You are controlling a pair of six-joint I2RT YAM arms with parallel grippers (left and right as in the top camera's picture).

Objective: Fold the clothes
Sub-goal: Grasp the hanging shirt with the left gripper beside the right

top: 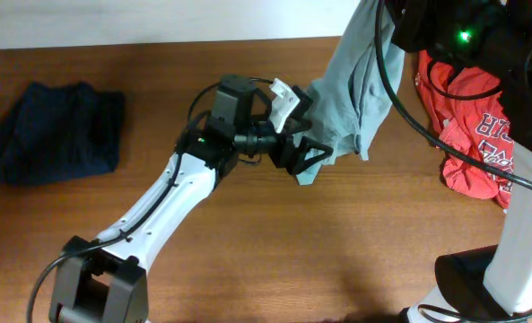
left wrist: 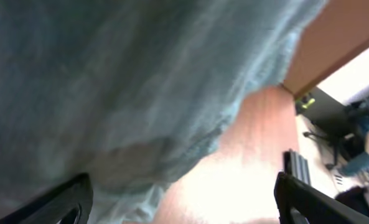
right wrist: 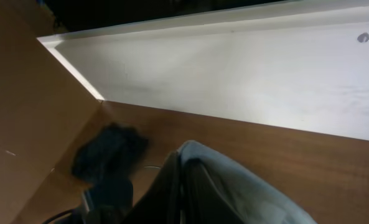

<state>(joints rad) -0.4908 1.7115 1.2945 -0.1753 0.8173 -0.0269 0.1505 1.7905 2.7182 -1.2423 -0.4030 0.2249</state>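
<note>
A pale grey-blue T-shirt (top: pixel 360 81) hangs lifted over the table's back right, draped from my right gripper (right wrist: pixel 183 186). That gripper is shut on the cloth (right wrist: pixel 246 193), with the fabric folded over its fingers. My left gripper (top: pixel 303 136) is at the shirt's lower hanging edge. In the left wrist view it (left wrist: pixel 184 205) stands open, with its fingers (left wrist: pixel 69 200) far apart. The shirt's hem (left wrist: pixel 140 124) fills the left part of the gap, apart from the right finger. A dark navy garment (top: pixel 55 130) lies bunched at the far left, and a red T-shirt with white lettering (top: pixel 476 135) lies crumpled at the right.
The wooden table (top: pixel 337 251) has a white wall (right wrist: pixel 246 74) along its back edge. The left arm (top: pixel 171 202) reaches diagonally from the front left. The right arm's base (top: pixel 508 269) stands at the front right, its cables (top: pixel 400 99) hanging beside the lifted shirt.
</note>
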